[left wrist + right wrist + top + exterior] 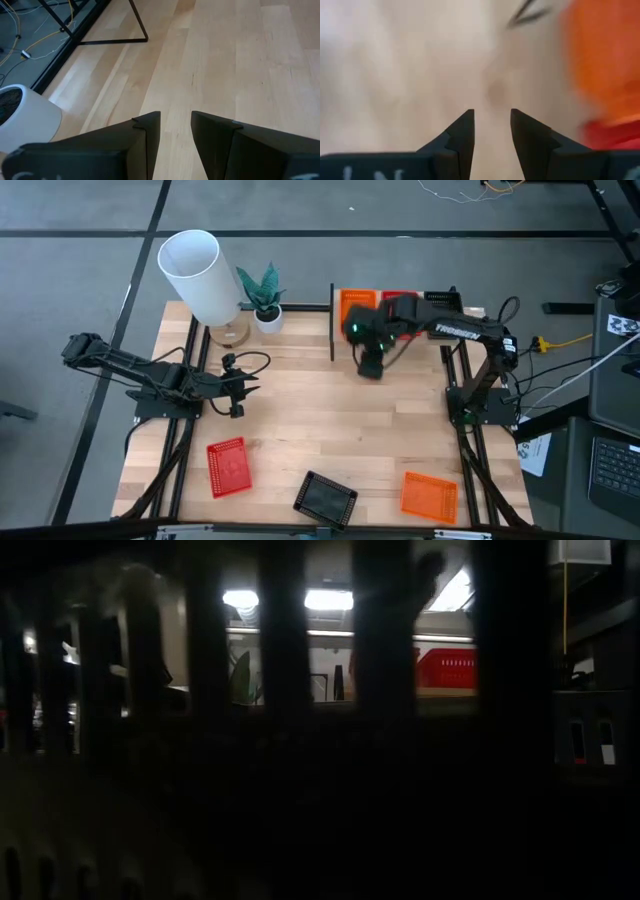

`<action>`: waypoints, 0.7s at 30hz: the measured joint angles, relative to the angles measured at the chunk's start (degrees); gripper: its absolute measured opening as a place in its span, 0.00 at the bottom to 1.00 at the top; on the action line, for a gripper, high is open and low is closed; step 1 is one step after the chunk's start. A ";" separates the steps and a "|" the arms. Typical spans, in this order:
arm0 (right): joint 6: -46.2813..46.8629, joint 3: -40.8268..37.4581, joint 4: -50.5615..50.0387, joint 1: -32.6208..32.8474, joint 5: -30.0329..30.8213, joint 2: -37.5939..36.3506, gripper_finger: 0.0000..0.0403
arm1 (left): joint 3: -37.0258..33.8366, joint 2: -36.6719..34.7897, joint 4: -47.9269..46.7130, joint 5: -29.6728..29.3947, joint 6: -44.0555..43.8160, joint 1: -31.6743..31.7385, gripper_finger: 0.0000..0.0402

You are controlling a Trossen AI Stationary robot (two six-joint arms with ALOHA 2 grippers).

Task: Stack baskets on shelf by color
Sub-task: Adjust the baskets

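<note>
On the shelf (345,330) at the table's far edge rest an orange basket (357,304) and a red basket (398,299); the low view shows the red basket (447,668) too. Near the table's near edge lie a red basket (228,467), a black basket (325,497) and an orange basket (428,493). My right gripper (369,367) (491,125) hovers over bare wood just in front of the shelf, slightly open and empty. My left gripper (238,386) (176,127) waits at the left, slightly open and empty.
A white cylinder (200,275) and a small potted plant (265,302) stand at the far left; its white pot (25,117) shows beside my left gripper. Bare wood lies across the table's middle. Dark bars close to the lens block most of the low view.
</note>
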 joint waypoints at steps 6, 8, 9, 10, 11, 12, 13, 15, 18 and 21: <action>7.86 -6.98 -5.17 12.55 -4.07 -0.01 0.31 | 0.02 0.00 0.02 0.00 0.00 -0.01 0.25; 11.69 -10.71 -5.08 17.24 -4.10 -0.07 0.31 | 0.02 0.00 0.00 0.02 0.00 0.00 0.25; 14.14 -12.69 -5.04 19.64 -4.15 -0.13 0.31 | 0.02 0.00 0.00 0.00 0.00 0.00 0.25; 16.75 -14.75 -5.09 22.14 -4.49 -0.13 0.31 | 0.02 0.00 0.02 0.00 0.00 -0.02 0.25; 19.39 -16.87 -5.10 24.50 -5.57 -0.13 0.31 | 0.02 0.00 0.02 0.02 0.00 -0.02 0.25; 22.24 -18.80 -5.02 26.78 -7.41 -0.13 0.31 | 0.02 0.00 0.02 0.01 0.00 -0.01 0.25; 25.22 -20.57 -4.72 29.28 -9.65 -0.13 0.31 | 0.02 0.00 0.02 0.01 0.00 -0.01 0.25; 32.11 -23.65 -2.62 33.99 -14.39 -0.13 0.31 | 0.02 0.00 0.02 0.00 0.00 -0.01 0.25; 43.91 -26.73 3.54 41.02 -19.84 -0.13 0.31 | 0.02 0.00 0.02 0.00 0.00 -0.01 0.25; 55.68 -28.60 13.74 47.36 -21.67 -0.13 0.31 | 0.02 0.00 0.02 0.00 -0.12 0.00 0.25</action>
